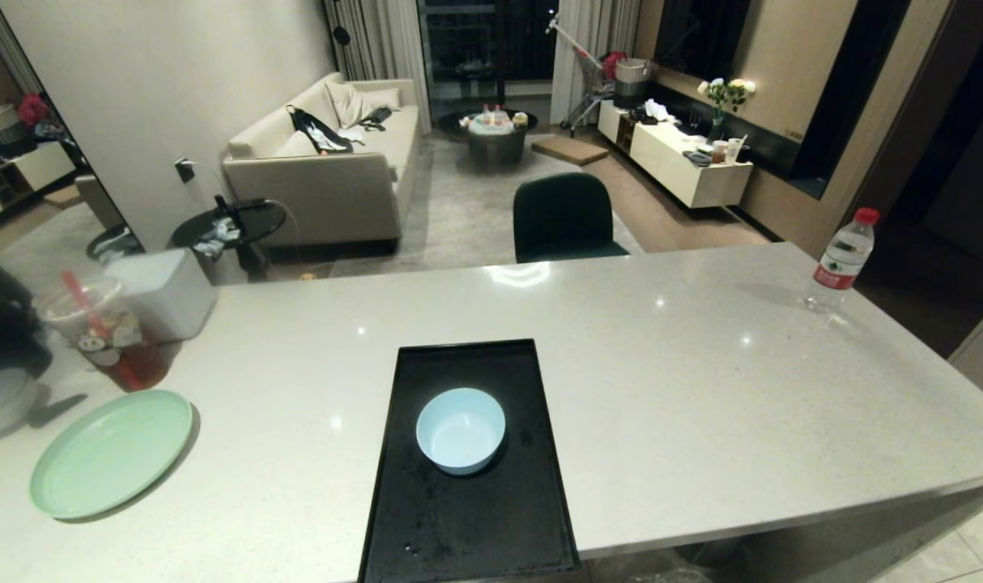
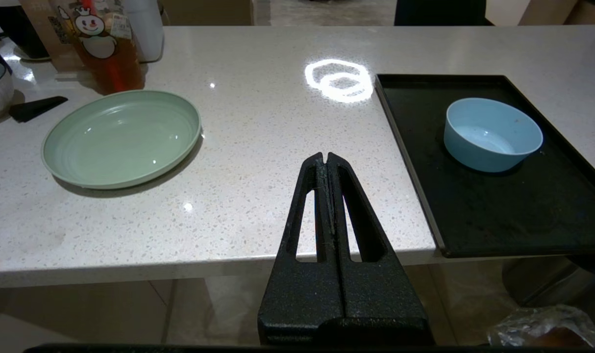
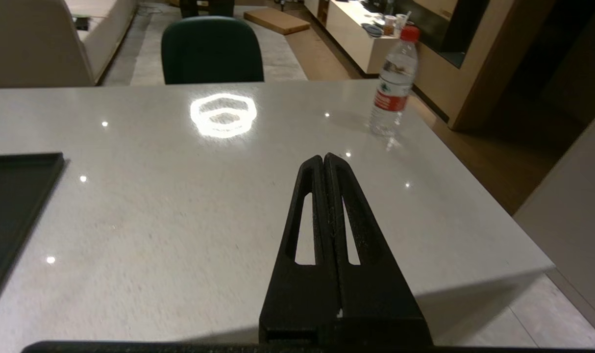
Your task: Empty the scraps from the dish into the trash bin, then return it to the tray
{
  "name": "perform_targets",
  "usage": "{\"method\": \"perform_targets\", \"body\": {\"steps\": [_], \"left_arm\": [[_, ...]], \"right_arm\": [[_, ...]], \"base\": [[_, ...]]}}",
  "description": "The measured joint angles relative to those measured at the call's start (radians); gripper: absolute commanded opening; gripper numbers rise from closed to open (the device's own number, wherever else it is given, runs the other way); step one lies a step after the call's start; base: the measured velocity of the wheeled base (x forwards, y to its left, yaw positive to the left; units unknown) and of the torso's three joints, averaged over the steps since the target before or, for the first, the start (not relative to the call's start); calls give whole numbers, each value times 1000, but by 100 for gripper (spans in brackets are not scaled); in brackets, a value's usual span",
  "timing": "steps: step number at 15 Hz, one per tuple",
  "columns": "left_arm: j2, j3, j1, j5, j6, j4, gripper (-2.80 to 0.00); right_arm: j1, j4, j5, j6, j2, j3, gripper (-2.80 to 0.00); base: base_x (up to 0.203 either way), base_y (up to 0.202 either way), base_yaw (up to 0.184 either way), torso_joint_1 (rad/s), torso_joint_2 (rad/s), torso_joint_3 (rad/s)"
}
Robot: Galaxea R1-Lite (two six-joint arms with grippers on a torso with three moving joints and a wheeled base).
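Across the middle of the scene runs a pale speckled stone worktop [image 1: 661, 364], the largest surface shown. At its near edge, centred, lies the large flat black rectangular tray [image 1: 469, 518] with a low rim, its long axis running near to far. On the tray's middle stands the small round pale-blue bowl [image 1: 461, 429], upright; its inside looks bare, with no scraps visible, so the emptying step appears done and the dish returned. A flat mint-green plate [image 1: 111, 452] rests to the left, well apart from the tray; a clear water bottle with a red cap [image 1: 841, 261] stands at the far right. Below the worktop's near edge, right of the left hand, a crinkled clear bag [image 2: 542, 327] shows, probably the bin's lining. The left hand [image 2: 325, 158] hangs off the near edge, fingers pressed together, holding nothing; the bowl lies to its right and farther in. The right hand [image 3: 324, 159], likewise closed and empty, sits right of the tray; the bowl is outside its wrist view. The left arm seems clearly nearer.
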Motion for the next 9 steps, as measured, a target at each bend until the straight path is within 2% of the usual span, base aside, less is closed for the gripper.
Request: {"method": "perform_targets", "body": {"steps": [5, 7, 9], "left_arm": [[0, 0, 0, 0, 0, 0, -280], [0, 0, 0, 0, 0, 0, -280], [0, 0, 0, 0, 0, 0, -280]], "right_arm": [[-155, 479, 167, -1, -371, 14, -280], [-167, 646, 190, -6, -473, 15, -280], [-162, 722, 231, -9, -563, 16, -280]], "base": [[0, 0, 0, 0, 0, 0], [0, 0, 0, 0, 0, 0], [0, 0, 0, 0, 0, 0]]}}
